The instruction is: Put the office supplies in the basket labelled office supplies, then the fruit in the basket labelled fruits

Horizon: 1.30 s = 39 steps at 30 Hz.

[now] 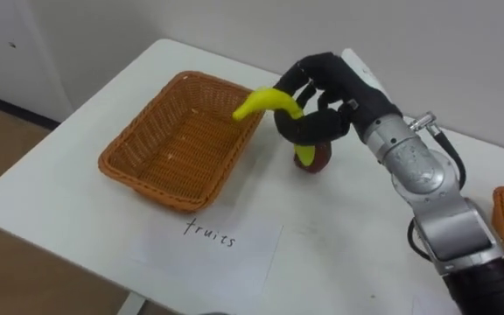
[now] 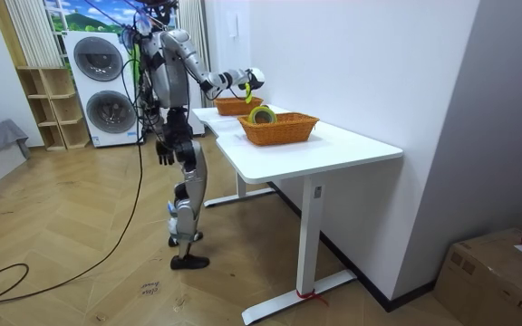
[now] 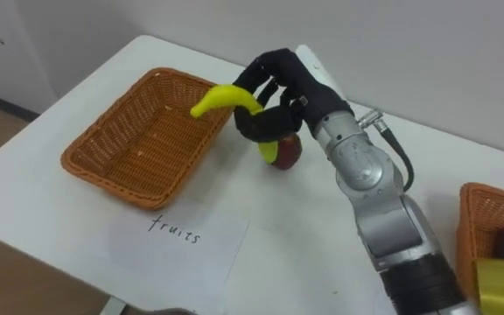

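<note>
One banana (image 1: 265, 101) sits clamped in the curled right hand (image 1: 335, 87), the fruit basket (image 1: 138, 179) just left of it. Placing step, I judge: next reach further left, then release.

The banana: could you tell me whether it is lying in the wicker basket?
No, the right hand holds the banana in curled fingers above the rim of the basket.

1. The right arm enters from the lower right of the eye views and stretches up to the upper middle.
2. The right hand (image 1: 335, 87) curls its fingers and thumb round a banana (image 1: 265, 102).
3. In the room view's upper left, the left hand (image 2: 164, 154) hangs beside the hip.
</note>
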Tool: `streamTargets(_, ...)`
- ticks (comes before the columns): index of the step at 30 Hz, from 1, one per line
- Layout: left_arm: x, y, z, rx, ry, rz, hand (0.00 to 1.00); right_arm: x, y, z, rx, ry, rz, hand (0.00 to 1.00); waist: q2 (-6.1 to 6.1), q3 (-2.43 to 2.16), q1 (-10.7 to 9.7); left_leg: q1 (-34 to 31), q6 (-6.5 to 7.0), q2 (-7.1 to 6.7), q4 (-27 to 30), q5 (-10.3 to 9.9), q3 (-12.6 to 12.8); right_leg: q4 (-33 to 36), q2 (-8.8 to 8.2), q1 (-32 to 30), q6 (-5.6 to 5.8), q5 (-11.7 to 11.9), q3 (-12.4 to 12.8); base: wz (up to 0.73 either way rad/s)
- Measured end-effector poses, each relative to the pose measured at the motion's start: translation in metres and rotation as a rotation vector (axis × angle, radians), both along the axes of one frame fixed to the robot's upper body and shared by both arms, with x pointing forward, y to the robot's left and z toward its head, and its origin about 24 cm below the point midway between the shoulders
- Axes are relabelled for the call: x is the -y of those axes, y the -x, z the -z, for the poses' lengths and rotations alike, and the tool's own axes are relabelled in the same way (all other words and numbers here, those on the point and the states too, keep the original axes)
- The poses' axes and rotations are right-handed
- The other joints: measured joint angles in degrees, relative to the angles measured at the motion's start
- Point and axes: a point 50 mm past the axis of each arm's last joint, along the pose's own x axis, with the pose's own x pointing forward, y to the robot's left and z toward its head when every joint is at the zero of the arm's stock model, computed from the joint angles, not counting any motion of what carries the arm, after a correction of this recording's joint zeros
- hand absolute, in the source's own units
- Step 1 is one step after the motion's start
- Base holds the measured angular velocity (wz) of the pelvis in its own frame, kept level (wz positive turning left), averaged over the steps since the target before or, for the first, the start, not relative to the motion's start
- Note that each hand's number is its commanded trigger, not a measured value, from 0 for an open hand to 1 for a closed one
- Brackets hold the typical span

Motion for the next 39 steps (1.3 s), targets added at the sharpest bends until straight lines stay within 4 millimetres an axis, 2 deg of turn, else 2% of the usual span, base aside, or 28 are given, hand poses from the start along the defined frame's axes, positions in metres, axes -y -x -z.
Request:
streamTargets(8,0.000,-0.004,-0.001,0.016,0.000,0.010,0.00,-0.012,0.000,-0.001,-0.008,-0.096,-0.026,1.00,-0.35,-0.16,1.50,-0.53,0.15,-0.24,0.34,0.15,-0.79,0.00,-0.69,-0.23,0.12,-0.07,-1.26,0.05)
streamTargets(14,0.000,-0.005,-0.001,0.023,0.002,0.014,0.00,-0.016,-0.005,-0.007,0.014,-0.119,-0.019,1.00,-0.79,0.33,2.05,-0.60,0.19,-0.37,0.33,0.17,-1.55,-0.02,-0.72,0.07,0.28,-0.17,-1.61,0.07)
streamTargets(21,0.004,-0.005,0.000,0.023,0.010,0.019,0.00,-0.025,-0.004,-0.006,0.026,-0.126,-0.018,1.00,-1.52,0.12,2.68,-1.45,0.35,-1.09,0.53,0.26,-3.37,-0.02,-0.75,0.05,0.42,-0.25,-3.03,0.13)
streamTargets(25,0.004,-0.003,0.000,0.017,0.010,0.017,0.00,-0.027,-0.004,-0.006,0.029,-0.137,-0.015,1.00,-1.90,0.23,2.87,-1.51,0.39,-1.27,0.82,0.29,-4.22,0.00,-0.77,0.30,0.43,-0.25,-3.10,0.12)
streamTargets(28,0.004,-0.001,0.000,0.012,0.011,0.016,0.00,-0.032,-0.003,-0.006,0.025,-0.161,-0.021,1.00,-1.86,0.27,3.27,-1.50,0.39,-1.27,0.83,0.29,-4.50,-0.01,-0.78,0.35,0.45,-0.27,-3.38,0.05)
streamTargets(31,0.004,0.001,0.000,0.011,0.011,0.015,0.00,-0.041,0.000,-0.003,0.019,-0.168,-0.039,1.00,-1.67,0.40,3.29,-1.54,0.39,-1.27,0.83,0.29,-4.72,-0.03,-0.83,0.45,0.49,-0.30,-4.80,0.03)
streamTargets(39,0.003,-0.005,-0.002,0.033,0.005,0.022,0.00,-0.043,0.000,-0.003,0.023,-0.182,-0.035,1.00,-1.62,0.43,4.44,-1.83,0.39,-1.30,0.76,0.29,-5.19,-0.04,-0.89,0.39,0.53,-0.32,-6.06,0.02)
